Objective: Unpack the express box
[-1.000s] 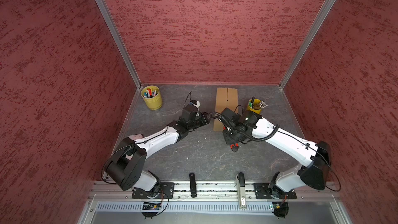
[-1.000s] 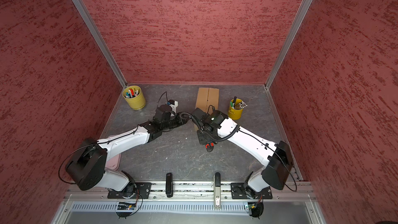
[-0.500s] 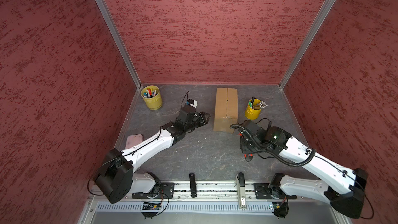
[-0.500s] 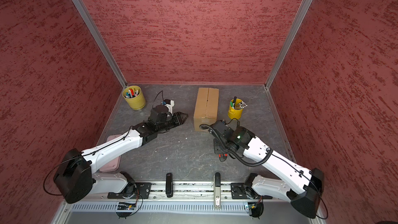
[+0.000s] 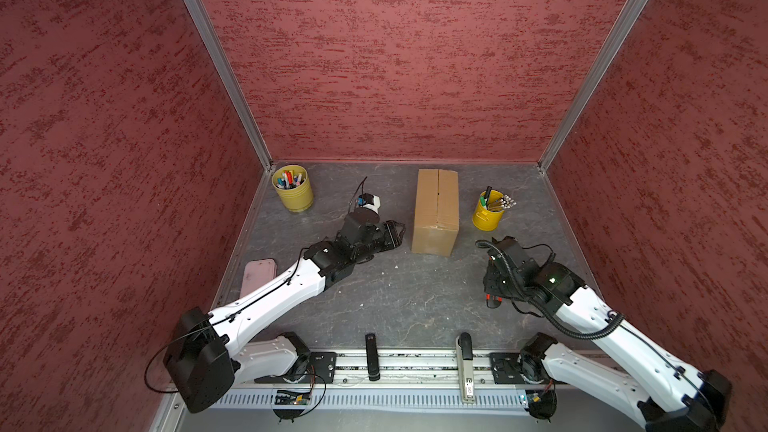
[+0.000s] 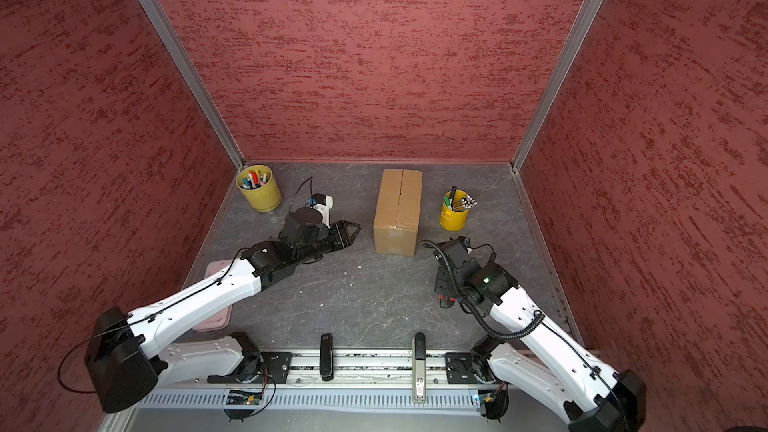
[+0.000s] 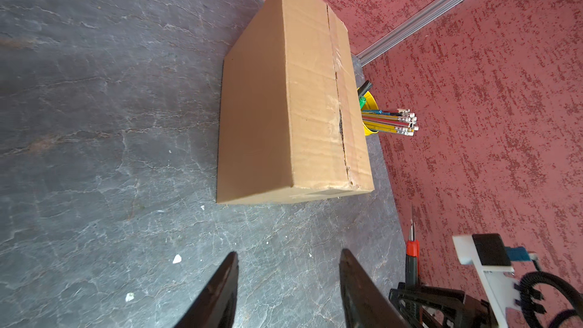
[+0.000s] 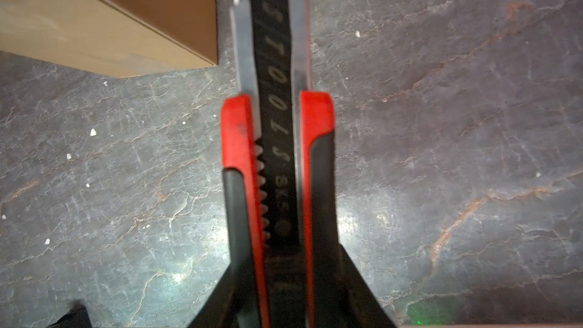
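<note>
Express box (image 5: 436, 205) just ahead of L pincer (image 7: 289, 252) — parted, empty — R pincer (image 8: 284, 279) grips knife (image 8: 274, 105).

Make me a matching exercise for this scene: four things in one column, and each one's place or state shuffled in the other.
1 express box
2 left pincer
3 right pincer
4 marker cup

A shut on the utility knife
B far left corner
C open, empty
D top flaps closed

Pairs: 1-D, 2-C, 3-A, 4-B
</note>
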Robot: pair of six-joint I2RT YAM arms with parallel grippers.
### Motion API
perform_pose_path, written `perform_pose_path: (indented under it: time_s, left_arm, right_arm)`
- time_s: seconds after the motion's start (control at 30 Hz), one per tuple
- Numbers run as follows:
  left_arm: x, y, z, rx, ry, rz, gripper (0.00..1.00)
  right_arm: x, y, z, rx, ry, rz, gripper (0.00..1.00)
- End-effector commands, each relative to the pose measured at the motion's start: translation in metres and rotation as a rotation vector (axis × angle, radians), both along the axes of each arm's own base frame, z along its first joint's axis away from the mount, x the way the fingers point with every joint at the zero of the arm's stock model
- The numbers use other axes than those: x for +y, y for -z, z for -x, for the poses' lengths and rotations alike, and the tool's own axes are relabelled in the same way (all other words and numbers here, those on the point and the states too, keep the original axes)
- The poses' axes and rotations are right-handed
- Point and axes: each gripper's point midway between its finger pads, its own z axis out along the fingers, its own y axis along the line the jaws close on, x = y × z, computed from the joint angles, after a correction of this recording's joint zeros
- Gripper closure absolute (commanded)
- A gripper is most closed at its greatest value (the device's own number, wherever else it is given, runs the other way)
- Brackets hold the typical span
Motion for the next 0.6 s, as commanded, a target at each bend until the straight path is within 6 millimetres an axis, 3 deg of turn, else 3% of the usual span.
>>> perform_pose_path:
  time_s: [0.0, 0.23, 0.57]
  left_arm:
    - [0.008, -0.013, 0.004, -0.037, -0.013, -0.023, 0.47]
    - [0.016, -0.016, 0.009, -0.048, -0.019, -0.041, 0.45]
    - [0.016, -0.022, 0.003, -0.056, 0.011, -0.053, 0.4]
  right_arm:
    - [0.001, 0.0, -0.012, -0.052, 0.041, -0.052, 0.99]
    - [-0.003, 0.014, -0.021, -0.033, 0.086, -0.047, 0.98]
    - [0.007, 0.058, -0.034, 0.015, 0.102, -0.076, 0.97]
